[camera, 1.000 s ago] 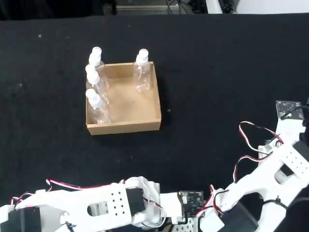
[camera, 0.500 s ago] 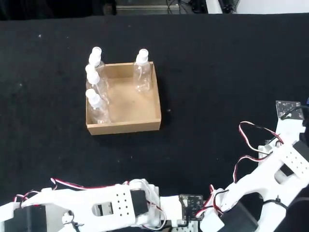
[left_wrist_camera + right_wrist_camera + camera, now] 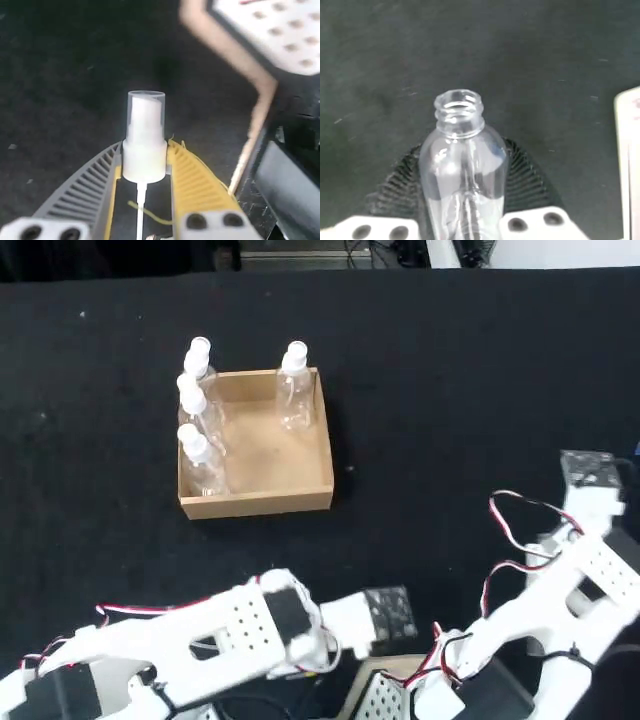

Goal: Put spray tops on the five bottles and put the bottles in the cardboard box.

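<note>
a black table (image 3: 450, 370) fills the space in front of me, and the two white arms lie low along its near edge. the left arm (image 3: 230, 635) stretches from the near left corner toward the middle of that edge, and the right arm (image 3: 570, 580) is folded up by the near right corner with red and white wires looping over it. the cardboard box (image 3: 258, 502) sits left of the table's middle, open side up, well apart from both arms. four capped bottles stand upright inside it: three in a row along the box's left wall, one at the far corner (image 3: 198, 365), one in the middle (image 3: 195, 405) and one at the near corner (image 3: 200, 460), with a fourth (image 3: 294, 385) at the box's far right corner. the fifth bottle (image 3: 460, 150) is clear and its threaded neck (image 3: 458, 112) is bare; the right gripper (image 3: 464, 170) grips its body between two black ribbed fingers, above bare table. the left gripper (image 3: 145, 165) is clamped on the collar of a white spray top (image 3: 145, 135) with a clear cap, one grey finger and one yellow finger pressing either side, and the thin dip tube (image 3: 139, 210) runs back between them.
</note>
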`<state>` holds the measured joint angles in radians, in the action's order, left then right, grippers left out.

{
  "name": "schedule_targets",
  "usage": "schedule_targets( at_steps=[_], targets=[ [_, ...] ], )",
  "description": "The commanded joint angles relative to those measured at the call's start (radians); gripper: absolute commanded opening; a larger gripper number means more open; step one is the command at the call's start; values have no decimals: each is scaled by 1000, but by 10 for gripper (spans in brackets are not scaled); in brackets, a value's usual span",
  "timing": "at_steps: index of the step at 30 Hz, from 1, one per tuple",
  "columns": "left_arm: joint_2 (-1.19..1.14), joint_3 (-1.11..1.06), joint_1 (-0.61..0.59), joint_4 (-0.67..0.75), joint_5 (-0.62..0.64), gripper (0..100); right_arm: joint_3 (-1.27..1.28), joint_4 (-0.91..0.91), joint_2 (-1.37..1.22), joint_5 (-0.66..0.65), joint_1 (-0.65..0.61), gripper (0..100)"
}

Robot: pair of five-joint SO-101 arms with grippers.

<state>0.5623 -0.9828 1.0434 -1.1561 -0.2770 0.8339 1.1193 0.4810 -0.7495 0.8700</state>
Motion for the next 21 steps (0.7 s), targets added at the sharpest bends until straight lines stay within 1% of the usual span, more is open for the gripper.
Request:
schedule_targets(
  at_steps=[1, 5, 7, 11, 15, 18, 21],
  targets=[
    [123, 53, -76, -28, 0, 30, -128, 64, 58, 81, -89, 11],
    [310, 21, -173, -35, 0, 30, -171, 94, 59, 164, -186, 11],
    [423, 21, -223, -64, -21, 30, -189, 117, 59, 199, -233, 11],
    [666, 33, -337, -163, -106, 30, -237, 167, 59, 269, -325, 11],
    [899, 122, -458, -267, -117, 29, -312, 226, 90, 322, -420, 11],
    [1002, 214, -567, -259, -112, 29, -355, 269, 189, 394, -509, 11],
    [1020, 286, -687, -166, -92, 29, -360, 256, 321, 476, -629, 11]
  ],
)
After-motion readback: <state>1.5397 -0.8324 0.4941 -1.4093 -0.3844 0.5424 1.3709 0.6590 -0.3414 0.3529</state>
